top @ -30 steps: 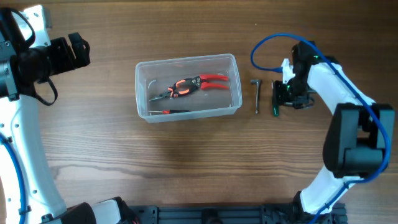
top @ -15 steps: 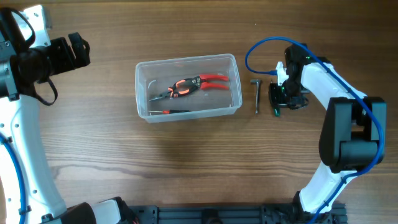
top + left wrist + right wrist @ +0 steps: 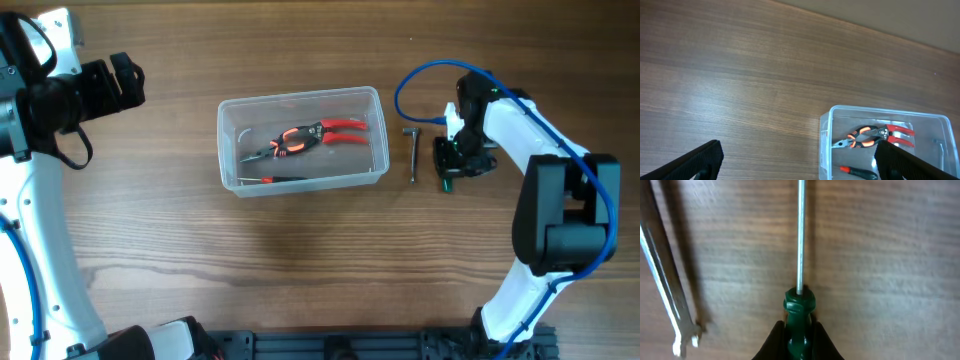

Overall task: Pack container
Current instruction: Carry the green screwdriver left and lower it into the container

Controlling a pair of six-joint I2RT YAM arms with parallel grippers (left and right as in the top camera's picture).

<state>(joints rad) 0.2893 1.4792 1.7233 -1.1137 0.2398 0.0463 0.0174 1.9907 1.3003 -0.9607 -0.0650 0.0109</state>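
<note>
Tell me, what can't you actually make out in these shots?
The green screwdriver: handle end cut off by the right wrist view's bottom edge; overhead, the right gripper mostly covers it.
The metal tool: top end runs off that wrist view.
The dark tool in the container: too small overhead to name.

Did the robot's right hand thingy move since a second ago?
Yes. The right gripper moved just a little, no closer to the metal wrench, which stayed put. It is closed on the green screwdriver.
</note>
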